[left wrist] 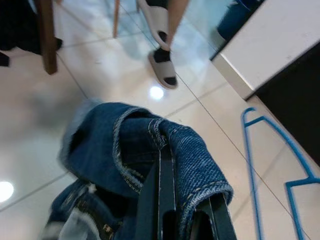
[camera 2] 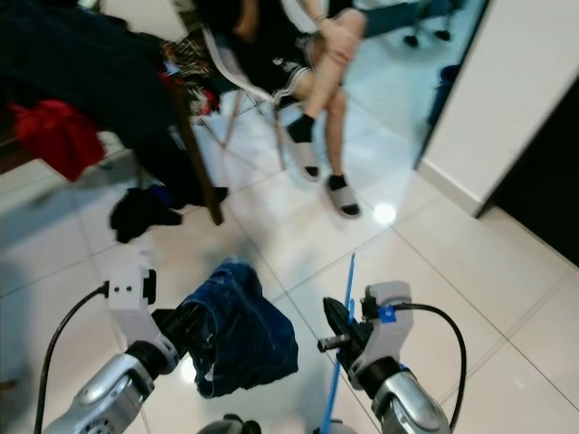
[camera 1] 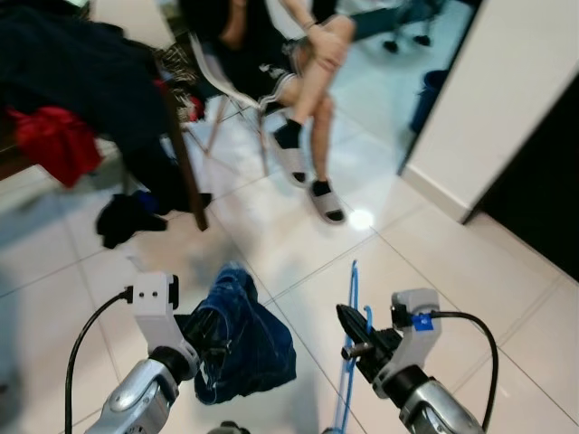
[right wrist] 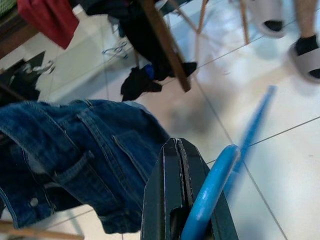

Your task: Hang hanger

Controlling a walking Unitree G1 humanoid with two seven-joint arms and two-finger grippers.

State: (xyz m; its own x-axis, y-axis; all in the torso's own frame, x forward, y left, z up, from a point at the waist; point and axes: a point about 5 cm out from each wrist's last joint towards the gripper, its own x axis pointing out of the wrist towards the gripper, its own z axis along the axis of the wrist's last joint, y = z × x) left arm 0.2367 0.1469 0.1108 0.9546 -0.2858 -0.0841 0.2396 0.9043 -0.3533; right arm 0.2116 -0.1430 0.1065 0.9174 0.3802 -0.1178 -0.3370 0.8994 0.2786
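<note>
The left gripper (camera 1: pixel 210 336) was high over the tile floor (camera 1: pixel 434 262), fingers pressed together on a fold of blue jeans (camera 1: pixel 242 336); the denim hung bunched off it, well above the tiles. In the left wrist view the cloth (left wrist: pixel 150 150) wrapped over the black fingers (left wrist: pixel 165 200).

The right gripper (camera 1: pixel 348 330) was near it on the other side, fingers pinching a blue hanger (camera 1: pixel 351 362). The hanger stood roughly upright, its thin bar rising past the fingertips and running down below the arm. Right wrist view: blue bar (right wrist: pixel 212 192) squeezed btwn closed fingers (right wrist: pixel 170 190), w/ jeans (right wrist: pixel 75 155) just beside.

Jeans and hanger were close but apart.

Further back, a table leg (camera 1: pixel 185 163) w/ dark clothes (camera 1: pixel 81 63) and a red cloth (camera 1: pixel 54 140) piled above, a black garment (camera 1: pixel 127 217) on the floor. A person (camera 1: pixel 298 72) sat on a chair (camera 1: pixel 222 86), in black socks and grey slides.
</note>
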